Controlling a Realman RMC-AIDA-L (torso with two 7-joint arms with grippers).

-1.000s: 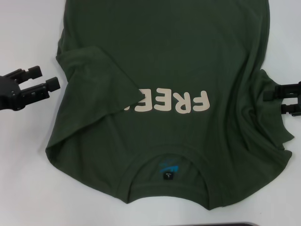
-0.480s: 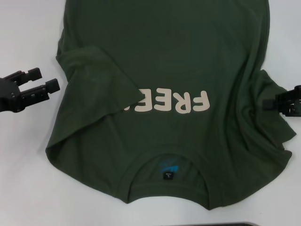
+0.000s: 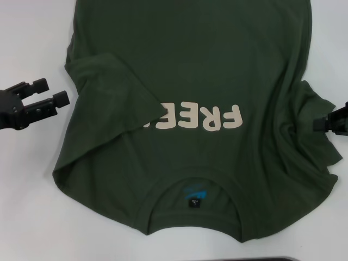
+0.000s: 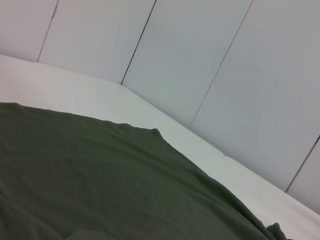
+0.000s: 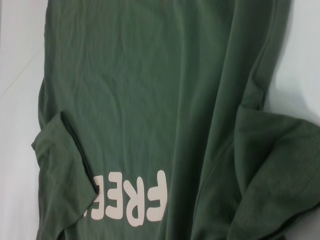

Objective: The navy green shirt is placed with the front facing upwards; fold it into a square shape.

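The navy green shirt (image 3: 196, 65) lies spread on the white table, front up, with its collar and black neck label (image 3: 195, 202) toward me. One sleeve (image 3: 114, 92) is folded in over the chest and hides the end of the cream lettering (image 3: 206, 118). The other sleeve (image 3: 312, 141) lies rumpled at the right. My left gripper (image 3: 53, 91) hovers open just off the shirt's left edge with nothing in it. At the picture's right edge my right gripper (image 3: 333, 120) is over the rumpled sleeve. The right wrist view shows the lettering (image 5: 132, 200) and both sleeves.
Bare white table (image 3: 32, 206) runs along the shirt's left side and in front of the collar. A dark object (image 3: 266, 259) peeks in at the near edge. The left wrist view shows shirt cloth (image 4: 90, 180) and grey wall panels (image 4: 200, 65) behind the table.
My right gripper has drawn back to the right, so less of it shows now. The left gripper and the shirt have not moved.
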